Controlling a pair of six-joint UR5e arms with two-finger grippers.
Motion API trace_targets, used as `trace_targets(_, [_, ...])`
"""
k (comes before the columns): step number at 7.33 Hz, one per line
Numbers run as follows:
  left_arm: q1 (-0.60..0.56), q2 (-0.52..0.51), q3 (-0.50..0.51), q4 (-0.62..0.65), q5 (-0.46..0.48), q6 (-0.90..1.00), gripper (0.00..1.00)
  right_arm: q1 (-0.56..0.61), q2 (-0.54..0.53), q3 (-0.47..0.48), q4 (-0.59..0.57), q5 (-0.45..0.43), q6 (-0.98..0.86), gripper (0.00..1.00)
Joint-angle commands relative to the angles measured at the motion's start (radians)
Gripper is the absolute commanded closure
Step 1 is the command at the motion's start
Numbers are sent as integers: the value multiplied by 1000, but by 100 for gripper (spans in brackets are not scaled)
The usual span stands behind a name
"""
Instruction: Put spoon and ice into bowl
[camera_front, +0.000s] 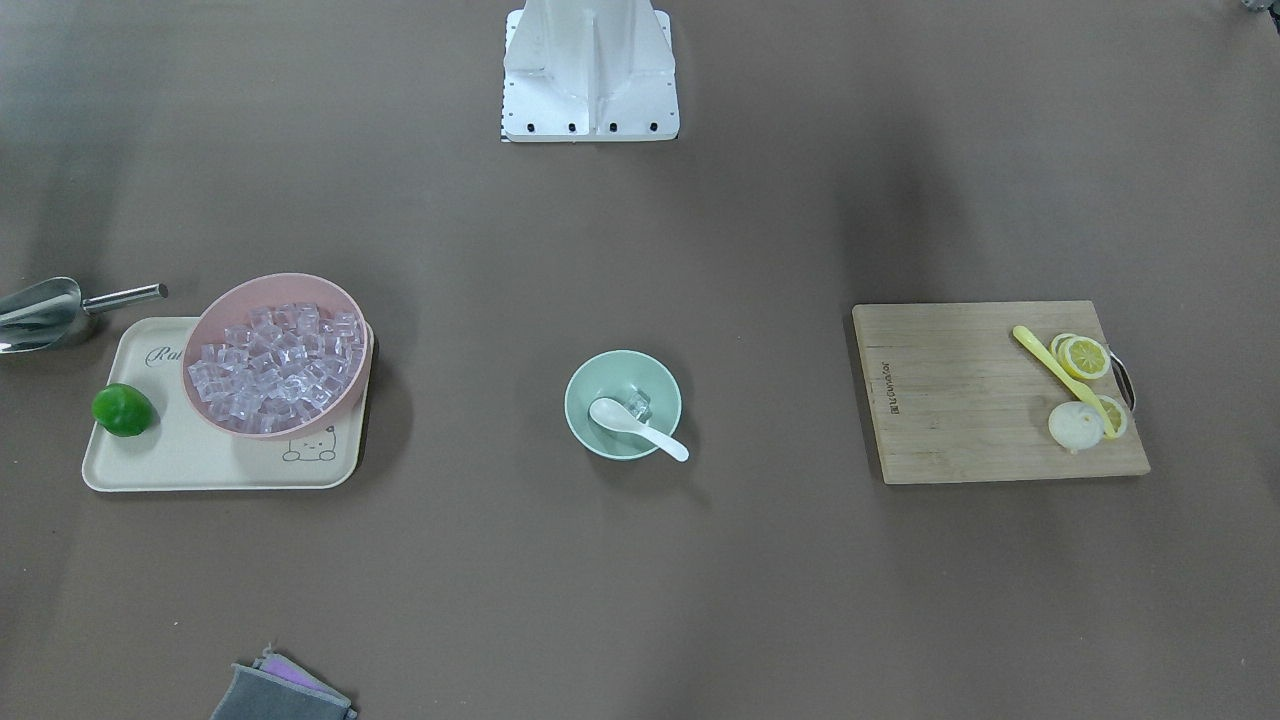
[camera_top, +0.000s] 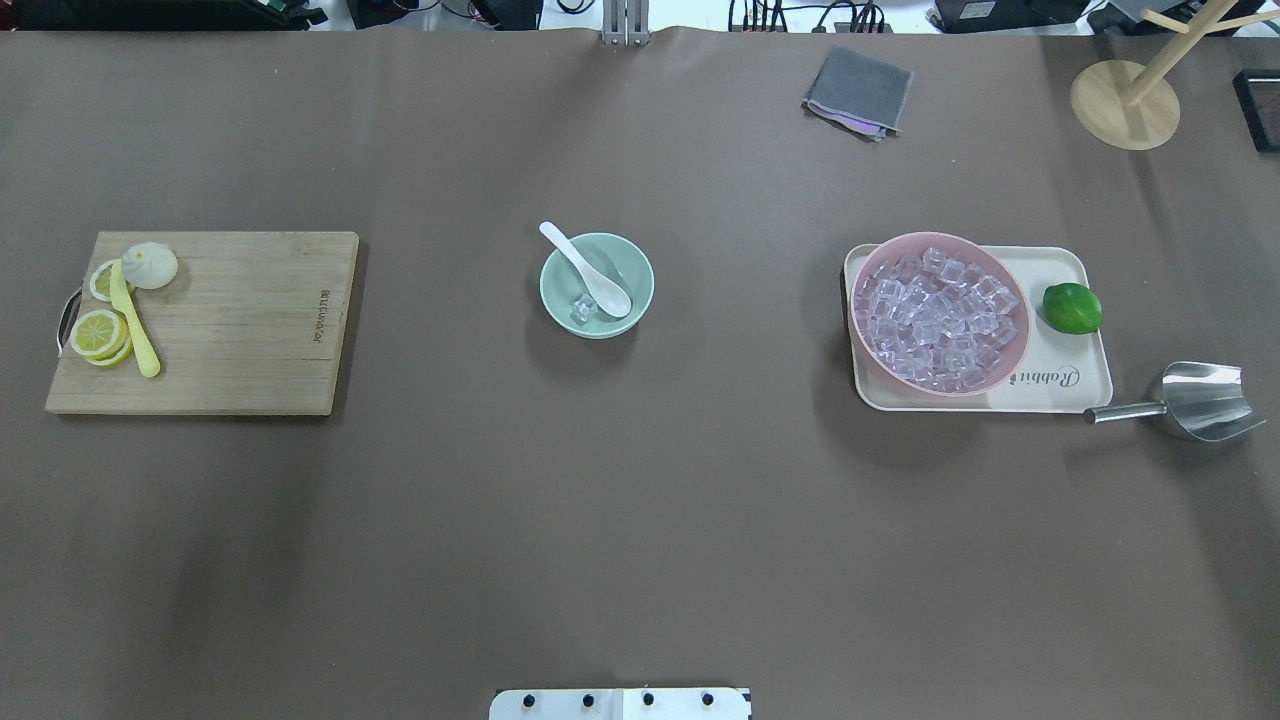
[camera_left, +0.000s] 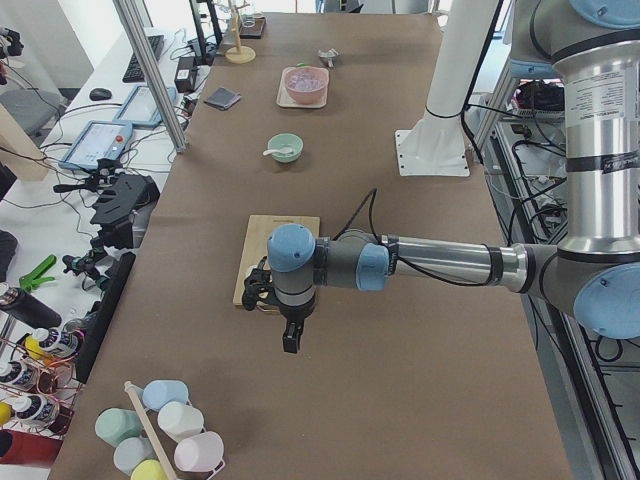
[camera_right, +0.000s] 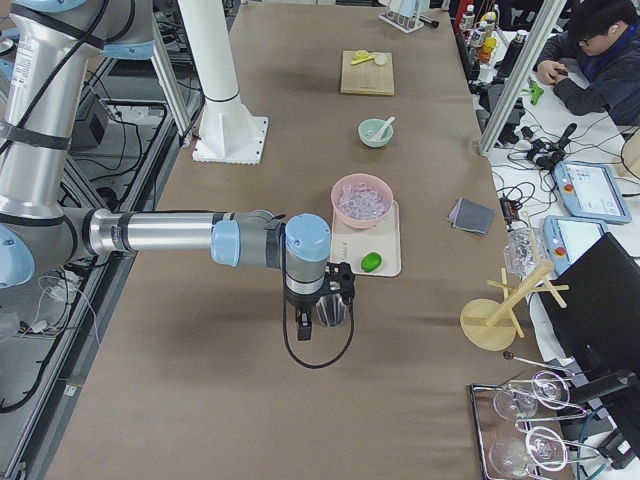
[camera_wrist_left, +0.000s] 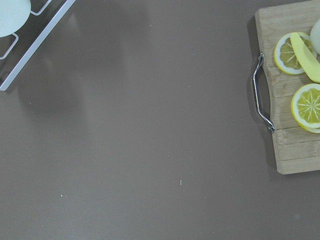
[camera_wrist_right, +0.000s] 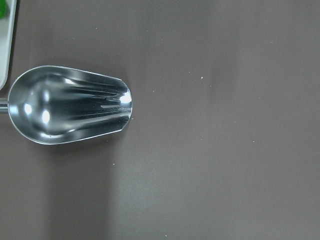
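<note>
The mint-green bowl (camera_front: 622, 403) (camera_top: 597, 284) stands at the middle of the table. The white spoon (camera_front: 636, 424) (camera_top: 587, 268) lies in it, scoop inside and handle resting over the rim. One clear ice cube (camera_front: 638, 404) (camera_top: 583, 309) sits in the bowl beside the scoop. Neither gripper shows in the overhead or front views. My left gripper (camera_left: 290, 338) hangs over the table's left end near the cutting board. My right gripper (camera_right: 305, 325) hangs over the steel scoop at the right end. I cannot tell whether either is open or shut.
A pink bowl (camera_top: 940, 313) heaped with ice cubes stands on a cream tray (camera_top: 1060, 385) with a lime (camera_top: 1072, 308). A steel scoop (camera_top: 1200, 400) (camera_wrist_right: 70, 105) lies beside it. A cutting board (camera_top: 230, 320) holds lemon slices and a yellow utensil (camera_top: 135, 325). A grey cloth (camera_top: 858, 92) lies far back.
</note>
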Motion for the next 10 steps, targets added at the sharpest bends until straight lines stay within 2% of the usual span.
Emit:
trace_targets(1, [0,1,1,0,0,0,1,-1,-1,-2,2,1,-1,0])
trace_targets(5, [0,1,1,0,0,0,1,-6,-1,-3,2,44,-1,0])
trace_targets(10, [2,5,-1,0,0,0,1,-7,-1,-11,2,46,-1,0])
